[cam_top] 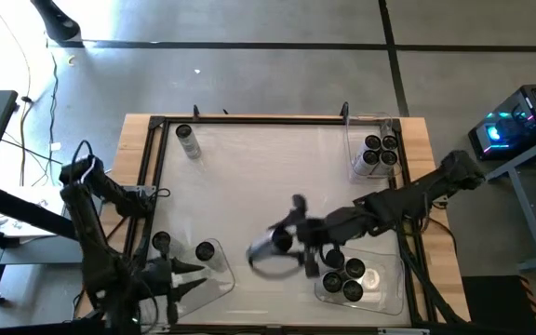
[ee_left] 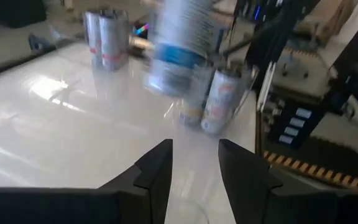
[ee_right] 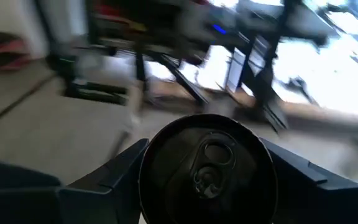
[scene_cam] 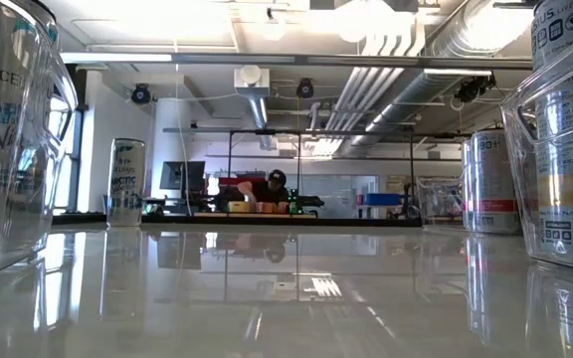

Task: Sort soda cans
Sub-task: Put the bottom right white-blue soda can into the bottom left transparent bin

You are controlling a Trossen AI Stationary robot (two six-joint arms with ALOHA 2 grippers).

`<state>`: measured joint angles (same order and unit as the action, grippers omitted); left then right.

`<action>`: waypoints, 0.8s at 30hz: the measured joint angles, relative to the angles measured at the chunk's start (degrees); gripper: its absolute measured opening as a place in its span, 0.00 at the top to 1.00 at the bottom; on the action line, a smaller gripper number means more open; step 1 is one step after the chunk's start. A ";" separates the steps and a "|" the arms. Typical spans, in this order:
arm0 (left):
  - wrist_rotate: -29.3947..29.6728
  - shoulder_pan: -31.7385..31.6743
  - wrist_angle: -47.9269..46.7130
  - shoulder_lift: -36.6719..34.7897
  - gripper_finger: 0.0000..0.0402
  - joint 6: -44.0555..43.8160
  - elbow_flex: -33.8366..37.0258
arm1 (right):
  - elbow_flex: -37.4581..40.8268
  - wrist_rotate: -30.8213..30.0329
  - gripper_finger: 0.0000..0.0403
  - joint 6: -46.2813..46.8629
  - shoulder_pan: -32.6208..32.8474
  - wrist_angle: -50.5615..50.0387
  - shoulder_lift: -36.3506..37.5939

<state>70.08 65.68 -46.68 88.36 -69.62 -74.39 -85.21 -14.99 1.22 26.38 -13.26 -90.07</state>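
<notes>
My right gripper (cam_top: 282,244) is shut on one soda can (ee_right: 207,165) above the middle of the table, just left of the near-right bin (cam_top: 394,298). That bin holds several cans (cam_top: 342,274), and the far-right bin (cam_top: 354,140) holds several more (cam_top: 380,154). A single can (cam_top: 187,140) stands at the far left. Two cans (cam_top: 207,251) (cam_top: 161,242) stand at the near-left bin (cam_top: 221,284). My left gripper (ee_left: 194,155) hovers there, open, with nothing between its fingers. My right gripper pinches the can's side wall just below the top rim (ee_right: 148,180) between its two fingers, one on each side. The fingers reach in from the table's right side, nearly level. The can is lifted clear of the table, its dark top (ee_right: 210,155) turned toward the wrist.
A raised dark frame (cam_top: 249,119) runs along the table's edges. The far middle of the table (cam_top: 268,177) is bare. Clear bin walls (scene_cam: 8,149) (scene_cam: 565,149) stand close to the low camera on both sides. A person sits in the room beyond the table (scene_cam: 272,194).
</notes>
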 joint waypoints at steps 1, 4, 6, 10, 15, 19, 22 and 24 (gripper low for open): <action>0.90 0.36 -0.03 -1.09 0.70 0.68 0.00 | -2.68 2.41 0.41 -2.31 0.14 -0.09 -1.97; 2.18 1.45 -0.06 -4.35 0.70 3.18 0.00 | -10.54 11.00 0.41 -7.98 0.06 -0.91 -9.15; 2.45 2.16 -0.16 -6.60 0.70 4.58 0.00 | -16.01 15.10 0.41 -11.07 -0.16 -1.69 -14.23; 2.53 3.18 -1.78 -9.56 0.70 5.73 0.00 | -26.75 17.23 0.41 -15.33 -0.98 -4.68 -23.17; 2.57 3.18 -4.09 -10.23 0.70 4.20 0.00 | -37.48 17.17 0.41 -16.79 -2.72 -9.47 -32.97; 1.52 3.18 -4.10 -9.24 0.70 3.66 0.00 | -42.45 13.78 0.41 -16.95 -2.96 -18.96 -35.24; 0.32 3.35 -4.12 -8.18 0.70 2.60 -0.02 | -43.27 10.64 0.41 -16.83 -2.10 -26.21 -32.70; 0.31 3.35 -4.06 -7.42 0.70 2.36 0.00 | -43.31 8.13 0.41 -16.01 -1.53 -31.90 -30.55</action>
<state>70.39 69.04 -50.74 80.94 -67.25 -74.39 -128.53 -6.86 -14.79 24.85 -45.16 -120.62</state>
